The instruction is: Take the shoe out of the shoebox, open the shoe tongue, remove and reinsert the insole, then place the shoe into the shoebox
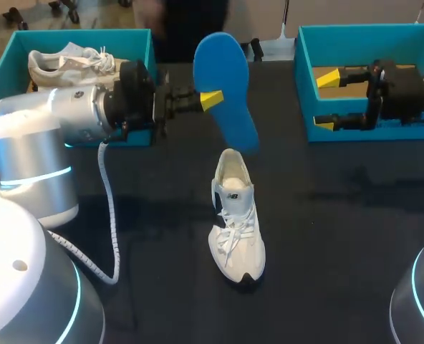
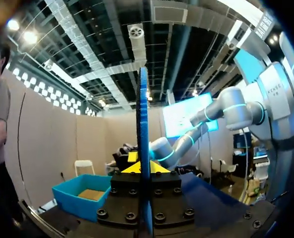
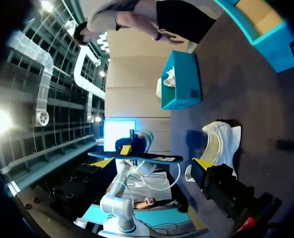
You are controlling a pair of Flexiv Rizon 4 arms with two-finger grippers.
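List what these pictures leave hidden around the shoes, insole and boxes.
- Head view: the left arm covers the left box front and part of the second shoe inside.
- Head view: tongue and laces hide the toe interior of the shoe on the table.
- Left wrist view: the insole shows edge-on, both faces unseen.
- Head view: the right end effector hides part of the right box floor.

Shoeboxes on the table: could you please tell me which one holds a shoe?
The far-left shoebox, with a white shoe inside; the far-right shoebox shows only bare cardboard floor.
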